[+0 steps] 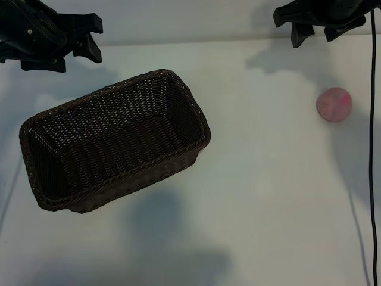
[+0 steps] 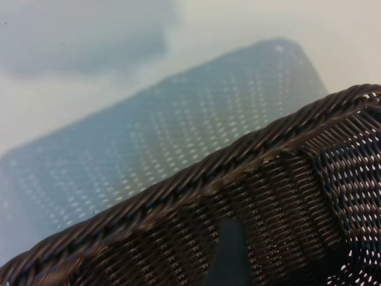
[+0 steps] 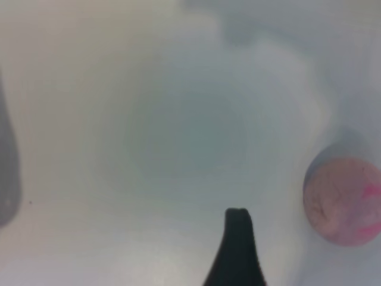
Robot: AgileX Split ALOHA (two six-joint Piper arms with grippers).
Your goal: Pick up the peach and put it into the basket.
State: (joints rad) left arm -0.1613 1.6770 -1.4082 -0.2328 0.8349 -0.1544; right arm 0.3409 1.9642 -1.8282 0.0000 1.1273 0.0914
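The peach (image 1: 333,104), a small pale-pink ball with magenta blotches, lies on the white table at the right. In the right wrist view the peach (image 3: 345,199) sits off to one side of a dark finger (image 3: 238,250), not between the jaws. My right gripper (image 1: 312,37) hangs open at the back right, above and behind the peach. The dark-brown wicker basket (image 1: 178,156) stands empty and skewed at centre-left. My left gripper (image 1: 90,39) is open at the back left, just behind the basket, and its view shows the braided rim (image 2: 196,179) close up.
A black cable (image 1: 373,149) runs down the right edge of the table. Bare white tabletop (image 1: 262,179) lies between the basket and the peach and along the front.
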